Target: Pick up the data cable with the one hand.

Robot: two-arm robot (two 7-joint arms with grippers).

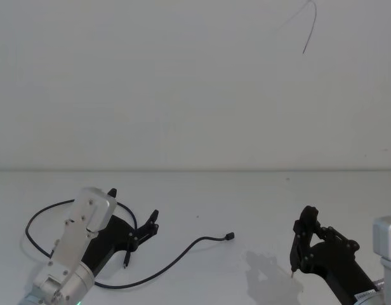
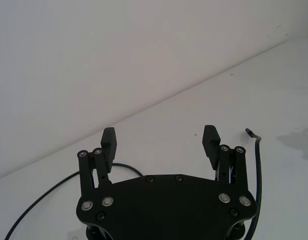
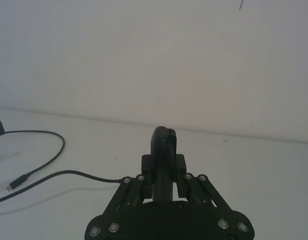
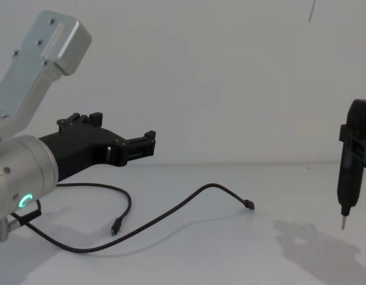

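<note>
Black cord on a white table, so at least it's easy to spot. Your data cable lies flat, looped around and under the left arm. One stretch curls off behind the arm, and one small plug sits just on the robot's side of the fingers. The long free run snakes out to the robot's right and ends in the far plug.

The left gripper is the one for this job. Its two fingers are spread wide with nothing between them. From the chest view the gripper hangs above the table, clear of the cord, and points forward and a bit right. So the cable is basically below it and slightly back toward the robot, which means you're going down, not out.

The free run goes roughly near-left to far-right, pretty much the way the gripper points, and the fingers open across that line. My guess is that tipping down onto that run gets them straddling the cord without much wrist twisting.

The right gripper stands well apart on the right, past the far plug. Its fingers are closed on a black pen-like tool, and the tool's pointed tip aims down at the table. It's way farther from the cord than the left, so just leave it parked.
</note>
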